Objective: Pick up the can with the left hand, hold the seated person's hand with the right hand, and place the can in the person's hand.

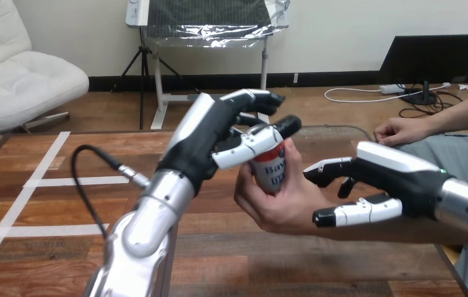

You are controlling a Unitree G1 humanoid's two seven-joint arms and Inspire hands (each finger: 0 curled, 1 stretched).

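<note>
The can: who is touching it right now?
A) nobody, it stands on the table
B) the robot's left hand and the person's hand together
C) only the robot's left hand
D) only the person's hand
D. The robot's left hand is open above the can, and the person's hand cups the can from below.

It looks to me like a robotics lab or test room, not anyone's home. The wooden table [318,260] has white tape lines [46,162] stuck across its top. A humanoid machine's silver left arm [145,229] and right arm [467,204] reach out over it, close around a person's hand [281,204] that comes in from the table's right side.
</note>
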